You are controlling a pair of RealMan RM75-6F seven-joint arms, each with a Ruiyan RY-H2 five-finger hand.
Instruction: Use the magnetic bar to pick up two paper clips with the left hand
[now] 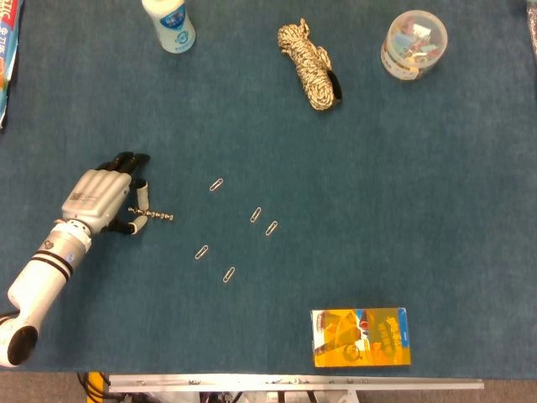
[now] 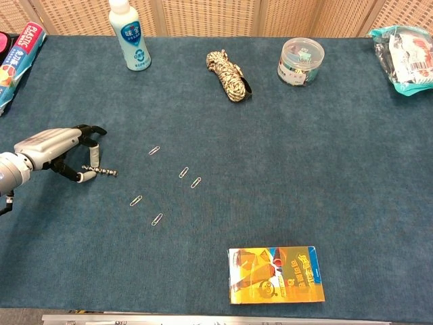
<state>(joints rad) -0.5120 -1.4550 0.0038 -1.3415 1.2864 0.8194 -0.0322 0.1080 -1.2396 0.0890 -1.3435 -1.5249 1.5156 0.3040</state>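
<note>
Right now magnetic bar lies flat on blue tabletop, near end pinched in fingertips of left hand, free end pointing toward paper clips. Clips scattered loose just beyond bar's tip, none touching it: nearest below-right, another above-right, pair farther out. Right hand nowhere in sight. Bottle, rope bundle, clear tub along far edge; yellow box at near edge.

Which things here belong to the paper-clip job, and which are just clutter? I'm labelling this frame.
Job:
left hand
magnetic bar, held by that hand
paper clips, five loose on the mat

Lying about:
bottle
rope bundle
clip tub
yellow box
</note>
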